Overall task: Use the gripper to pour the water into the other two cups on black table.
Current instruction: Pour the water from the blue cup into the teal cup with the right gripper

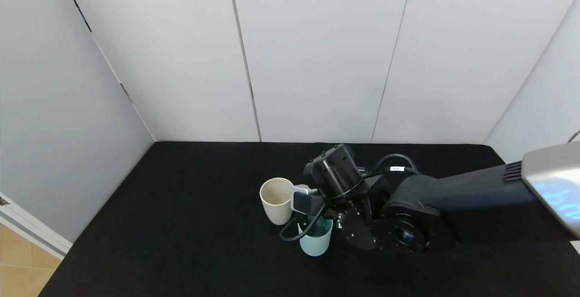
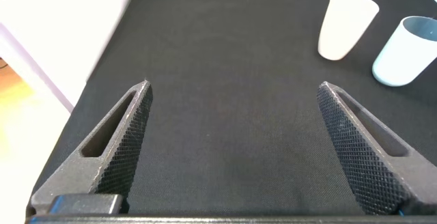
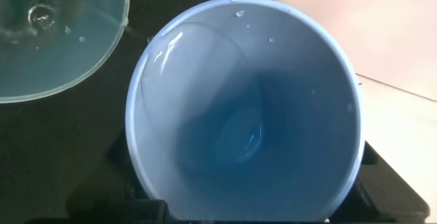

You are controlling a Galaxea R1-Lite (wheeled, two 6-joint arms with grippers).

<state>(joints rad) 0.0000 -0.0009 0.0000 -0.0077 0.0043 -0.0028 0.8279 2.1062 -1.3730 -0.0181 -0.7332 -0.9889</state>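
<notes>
My right gripper (image 1: pixel 324 217) is shut on a periwinkle-blue cup (image 3: pixel 246 115), held tilted just over the pale teal cup (image 1: pixel 316 241) on the black table (image 1: pixel 181 224). The wrist view looks straight into the blue cup, where a little water (image 3: pixel 239 142) lies in the bottom and droplets cling to the rim. Beside it the teal cup (image 3: pixel 48 39) holds water with a bubble on its surface. The cream-beige cup (image 1: pixel 276 199) stands upright just left of the gripper. In the head view the arm hides the blue cup. My left gripper (image 2: pixel 232 98) hangs open above bare cloth.
White panel walls close in the table at the back and both sides. The table's left edge (image 1: pixel 81 247) drops to a wooden floor. The left wrist view shows the cream cup (image 2: pixel 347 26) and teal cup (image 2: pixel 404 52) far from the left gripper.
</notes>
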